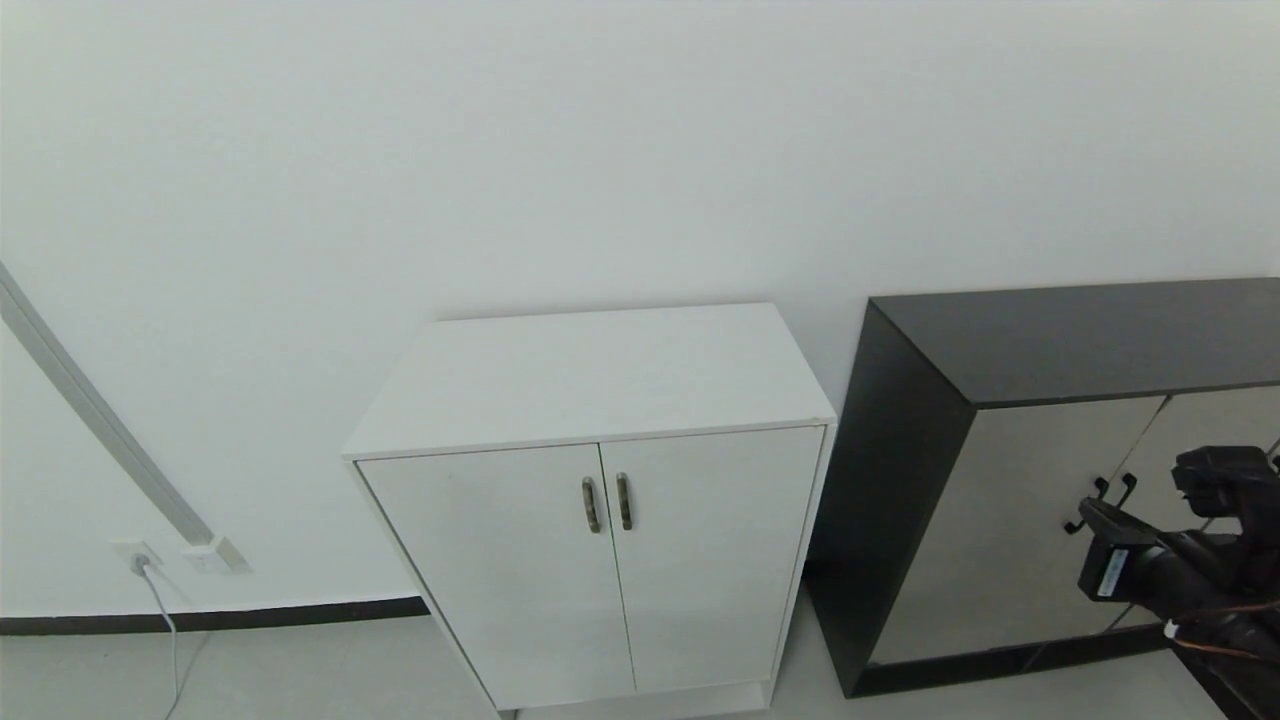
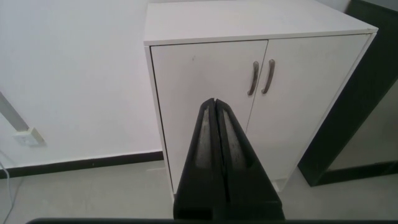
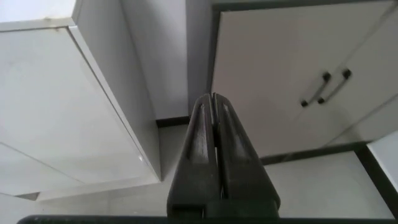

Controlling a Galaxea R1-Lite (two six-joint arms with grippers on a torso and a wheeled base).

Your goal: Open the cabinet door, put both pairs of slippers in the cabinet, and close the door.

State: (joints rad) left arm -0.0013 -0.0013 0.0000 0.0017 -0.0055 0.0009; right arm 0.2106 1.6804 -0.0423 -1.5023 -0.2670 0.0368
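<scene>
White cabinet (image 1: 590,370) stands on the pale floor (image 1: 300,670) against a plain white wall (image 1: 640,150); both doors (image 1: 500,560) are shut, and two upright handles (image 1: 607,503) sit side by side at the middle seam. Just to its right is a glossy-fronted dark cabinet (image 1: 1000,350); to its left along the wall are a dark skirting strip (image 1: 250,618), a socket (image 1: 133,553) with a cable (image 1: 165,610) dropping to the floor, and a slanting grey conduit (image 1: 90,410). Left gripper (image 2: 215,102) hangs before the white cabinet's doors, jaws pressed together; right gripper (image 3: 213,98), jaws likewise pressed together, points at the gap between the two cabinets, right arm (image 1: 1180,570) in front of the dark one.
</scene>
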